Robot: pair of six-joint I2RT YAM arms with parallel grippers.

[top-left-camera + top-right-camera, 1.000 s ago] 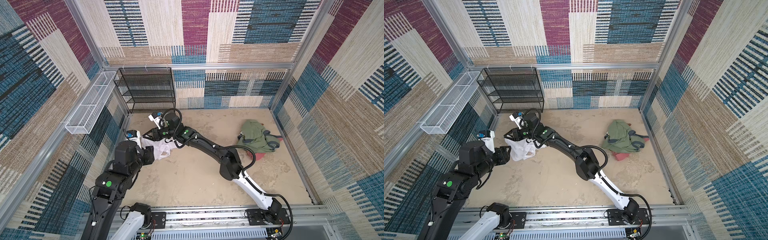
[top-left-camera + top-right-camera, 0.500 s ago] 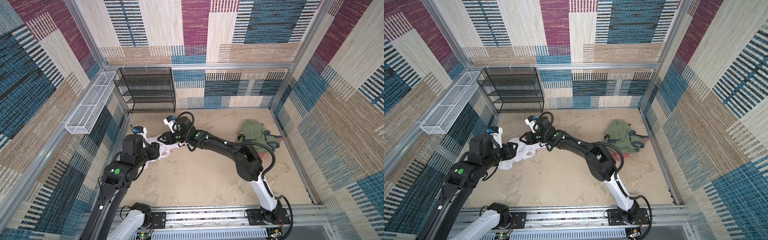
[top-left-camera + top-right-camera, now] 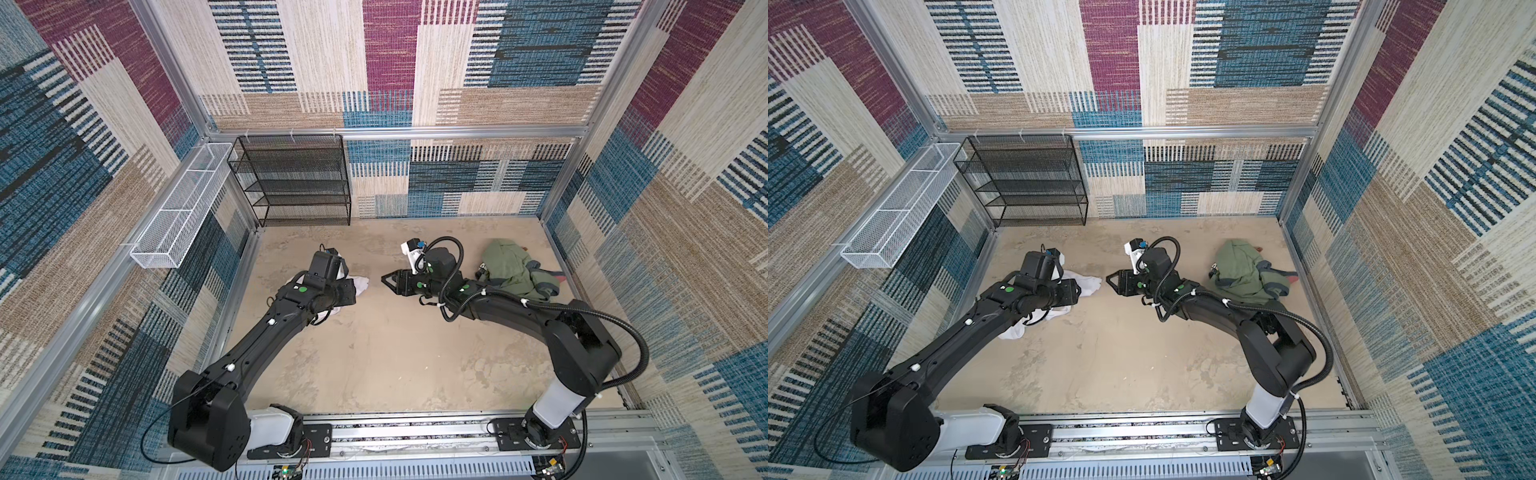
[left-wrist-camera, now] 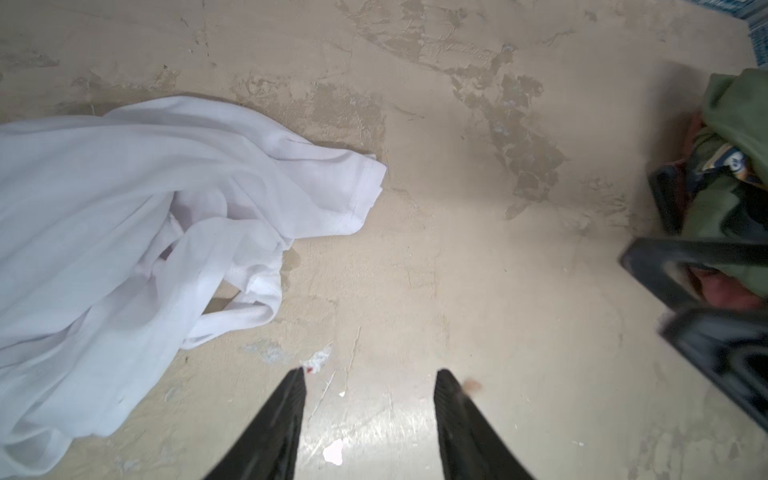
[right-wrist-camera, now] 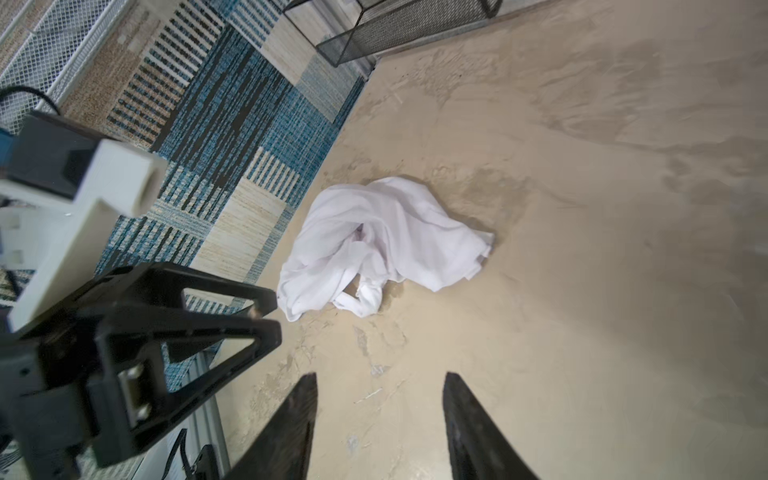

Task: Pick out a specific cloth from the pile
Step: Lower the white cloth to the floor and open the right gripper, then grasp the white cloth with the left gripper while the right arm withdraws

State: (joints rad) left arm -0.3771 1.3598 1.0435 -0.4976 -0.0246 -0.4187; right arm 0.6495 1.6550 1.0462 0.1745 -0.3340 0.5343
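The white cloth (image 4: 145, 228) lies crumpled on the tan floor at the left, its strap loops showing, and nothing holds it. In both top views my left arm covers much of the cloth (image 3: 360, 284) (image 3: 1089, 283). My left gripper (image 4: 370, 374) hangs open and empty over bare floor beside the cloth. My right gripper (image 5: 380, 376) is open and empty too, a short way right of the cloth (image 5: 386, 241); its tips (image 3: 388, 282) point left. The pile (image 3: 513, 270) (image 3: 1244, 270), olive-green over red, lies at the far right, behind the right arm.
A black mesh shelf (image 3: 297, 178) stands against the back wall at the left. A white wire basket (image 3: 183, 208) hangs on the left wall. The arms' base rail (image 3: 415, 432) runs along the front edge. Patterned walls close in all sides.
The right gripper has let go of the cloth, opened wider and drawn back to the right. The cloth has dropped onto the floor. The left gripper has moved right, beside it.
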